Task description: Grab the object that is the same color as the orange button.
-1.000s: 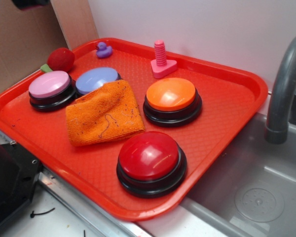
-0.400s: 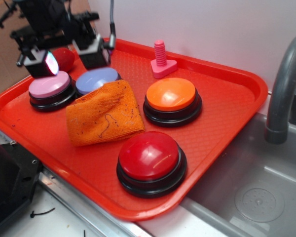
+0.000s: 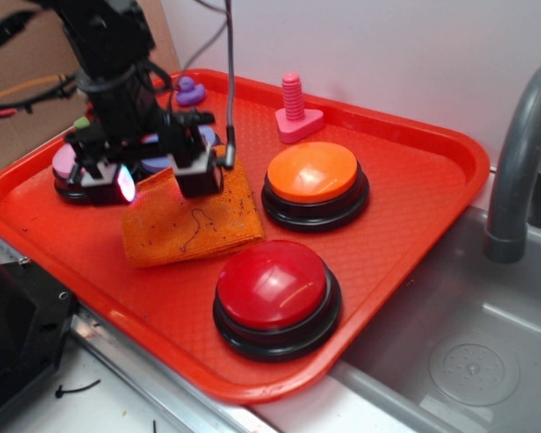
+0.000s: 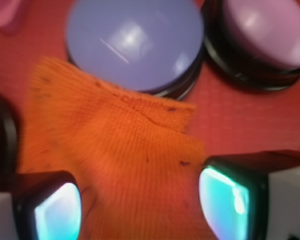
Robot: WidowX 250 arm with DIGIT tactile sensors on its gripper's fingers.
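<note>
The folded orange cloth (image 3: pixel 194 225) with dark thread specks lies on the red tray (image 3: pixel 415 171), left of the orange button (image 3: pixel 313 173). My gripper (image 3: pixel 160 182) hangs open just above the cloth's upper edge, one finger on each side. In the wrist view the cloth (image 4: pixel 125 165) fills the gap between the two glowing pads (image 4: pixel 225 200), apart from both. My gripper (image 4: pixel 140 210) holds nothing.
A red button (image 3: pixel 275 287) sits near the tray's front. A lilac-blue button (image 4: pixel 135 42) and a pink button (image 4: pixel 267 30) lie just beyond the cloth. A pink bolt toy (image 3: pixel 296 113) and a purple duck (image 3: pixel 191 90) stand at the back. A sink faucet (image 3: pixel 523 162) is at the right.
The gripper has come down and forward from the tray's back left corner to just above the cloth. Cloth and buttons have not moved.
</note>
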